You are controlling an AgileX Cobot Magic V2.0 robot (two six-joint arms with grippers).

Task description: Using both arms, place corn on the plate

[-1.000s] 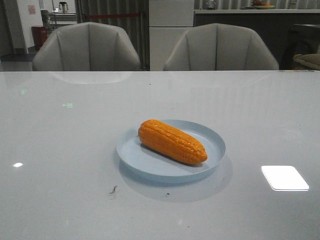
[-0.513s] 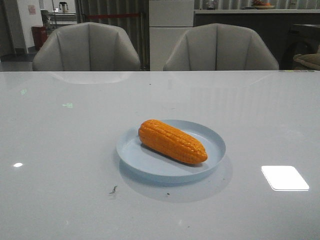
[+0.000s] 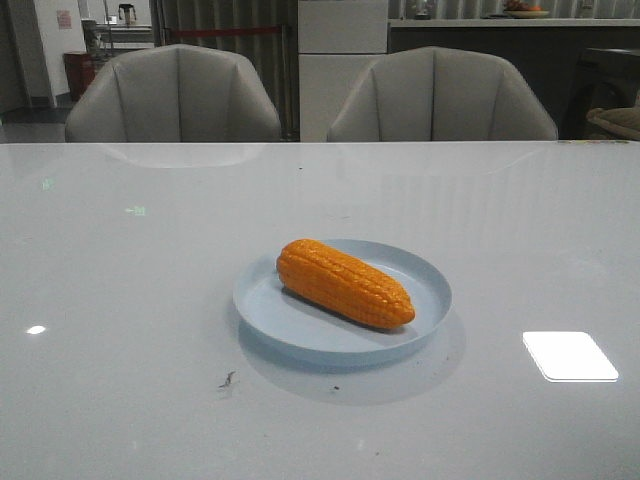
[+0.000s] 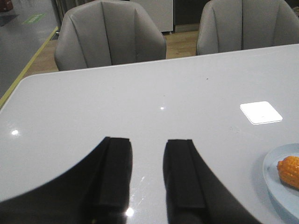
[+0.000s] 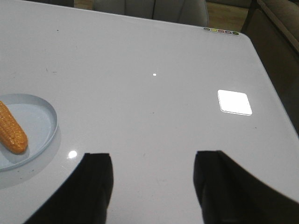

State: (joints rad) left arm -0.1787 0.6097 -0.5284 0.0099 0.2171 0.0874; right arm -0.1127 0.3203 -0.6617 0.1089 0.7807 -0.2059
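The orange corn [image 3: 345, 283] lies on the pale blue plate [image 3: 425, 275] in the middle of the table, its tapered end toward the front right. Neither arm shows in the front view. In the left wrist view my left gripper [image 4: 148, 142] is open and empty over bare table, with the plate's edge [image 4: 271, 175] and the corn's end [image 4: 289, 170] off to its side. In the right wrist view my right gripper [image 5: 152, 156] is open wide and empty, with the plate [image 5: 44, 123] and the corn [image 5: 11, 130] off to its side.
Two grey chairs [image 3: 175, 95] [image 3: 440, 95] stand behind the table's far edge. A bright light reflection [image 3: 569, 356] lies on the glossy white table at the front right. A small dark speck [image 3: 228, 379] lies in front of the plate.
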